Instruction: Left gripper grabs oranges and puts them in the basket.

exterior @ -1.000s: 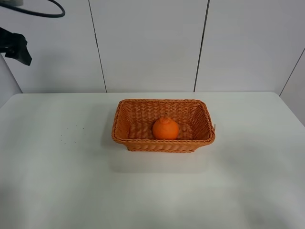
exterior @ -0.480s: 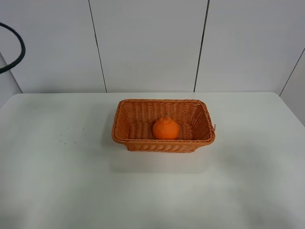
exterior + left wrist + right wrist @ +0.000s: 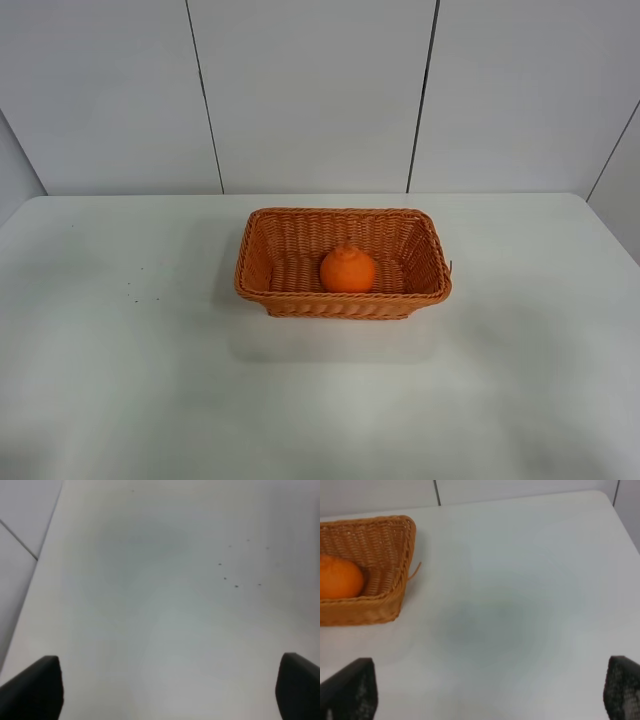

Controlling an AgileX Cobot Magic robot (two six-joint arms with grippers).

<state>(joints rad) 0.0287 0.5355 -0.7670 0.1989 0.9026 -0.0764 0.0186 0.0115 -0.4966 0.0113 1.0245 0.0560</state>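
A single orange (image 3: 348,269) sits inside a woven basket (image 3: 343,219) on a white surface (image 3: 120,380).

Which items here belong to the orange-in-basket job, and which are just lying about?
Job items:
- orange, lying inside the basket
- basket
- left hand, open, empty, above bare table

Lying about:
- right hand, open, idle
- table

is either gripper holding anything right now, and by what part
Nothing is held. Left gripper and right gripper are open over bare table; the orange sits in the basket.
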